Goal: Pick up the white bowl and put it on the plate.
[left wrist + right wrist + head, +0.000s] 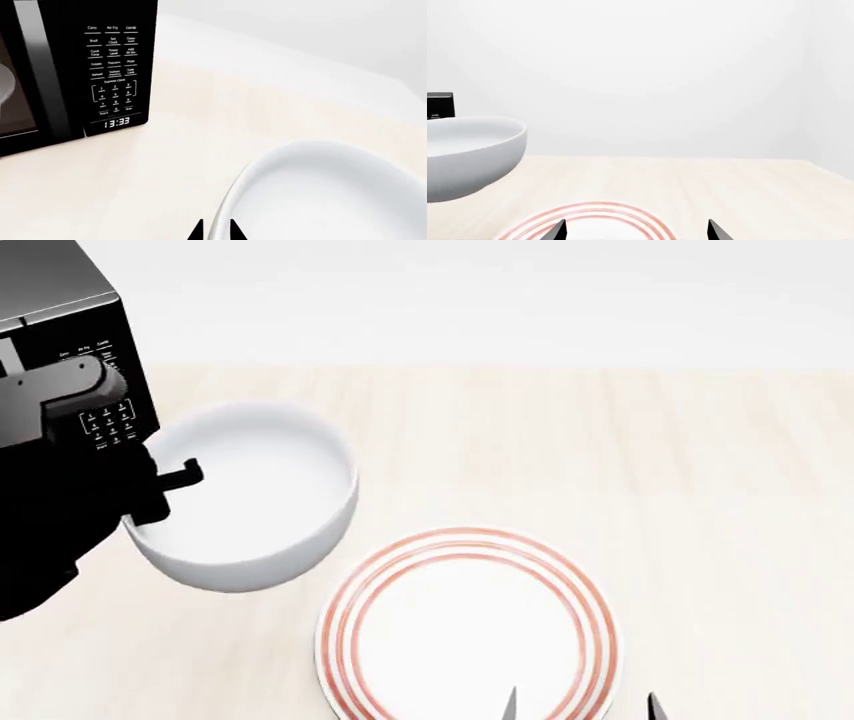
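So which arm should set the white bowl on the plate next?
Left. The left gripper already pinches the white bowl by its rim, lifted beside the plate; the right gripper hangs open, empty.

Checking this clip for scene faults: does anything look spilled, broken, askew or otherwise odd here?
Nothing stands out. The white bowl is held at its rim by the left gripper, intact and empty, left of the plate. The plate lies flat on the table. The microwave sits upright, its clock lit.
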You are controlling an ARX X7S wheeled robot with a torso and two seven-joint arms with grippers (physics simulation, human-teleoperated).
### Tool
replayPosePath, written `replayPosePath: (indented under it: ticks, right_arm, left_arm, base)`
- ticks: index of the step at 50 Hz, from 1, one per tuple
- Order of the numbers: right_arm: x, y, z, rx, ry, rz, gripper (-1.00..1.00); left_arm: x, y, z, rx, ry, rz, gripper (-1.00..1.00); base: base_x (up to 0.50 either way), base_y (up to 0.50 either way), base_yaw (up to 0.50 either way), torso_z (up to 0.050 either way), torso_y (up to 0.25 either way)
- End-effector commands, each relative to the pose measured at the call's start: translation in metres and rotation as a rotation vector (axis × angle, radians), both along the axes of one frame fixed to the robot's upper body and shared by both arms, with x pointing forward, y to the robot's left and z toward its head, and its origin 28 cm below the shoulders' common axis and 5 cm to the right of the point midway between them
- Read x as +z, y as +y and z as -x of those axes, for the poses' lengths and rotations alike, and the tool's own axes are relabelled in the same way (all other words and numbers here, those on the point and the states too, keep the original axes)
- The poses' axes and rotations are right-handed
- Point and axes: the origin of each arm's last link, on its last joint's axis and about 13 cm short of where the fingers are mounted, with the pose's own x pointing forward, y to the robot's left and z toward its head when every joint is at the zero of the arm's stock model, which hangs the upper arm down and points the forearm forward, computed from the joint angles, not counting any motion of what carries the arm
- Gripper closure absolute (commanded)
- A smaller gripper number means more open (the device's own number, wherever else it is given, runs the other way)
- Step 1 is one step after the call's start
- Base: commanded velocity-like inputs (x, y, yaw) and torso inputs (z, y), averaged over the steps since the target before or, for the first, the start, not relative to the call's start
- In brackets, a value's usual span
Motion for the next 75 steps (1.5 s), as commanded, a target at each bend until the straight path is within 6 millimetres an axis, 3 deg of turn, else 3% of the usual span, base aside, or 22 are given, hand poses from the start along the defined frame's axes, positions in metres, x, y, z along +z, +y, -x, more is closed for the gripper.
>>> replayPosePath:
  ticks: [1,25,49,75]
  right_arm:
    - [-0.001,-0.001,0.000,-0.002,0.002,0.001,-1.00]
    - [-0.006,-0.002,-0.003,-0.007,0.018,0.000,-1.00]
    - [-0.008,-0.002,-0.003,-0.002,0.024,0.002,-1.00]
    - [-0.008,-0.003,-0.002,-0.002,0.023,0.001,-1.00]
  left_arm:
    - [0.007,-0.019,-0.011,-0.054,-0.025,0.025,1.00]
    - [0.012,-0.054,-0.017,-0.161,-0.033,0.027,1.00]
    - [-0.002,-0.092,-0.012,-0.279,-0.017,0.043,1.00]
    - [-0.013,-0.114,-0.002,-0.337,-0.006,0.075,1.00]
  base:
    - [0.00,0.00,0.00,0.000,0.000]
    - [0.00,0.00,0.00,0.000,0.000]
    - [0.00,0.00,0.00,0.000,0.000]
    - [0.00,0.00,0.00,0.000,0.000]
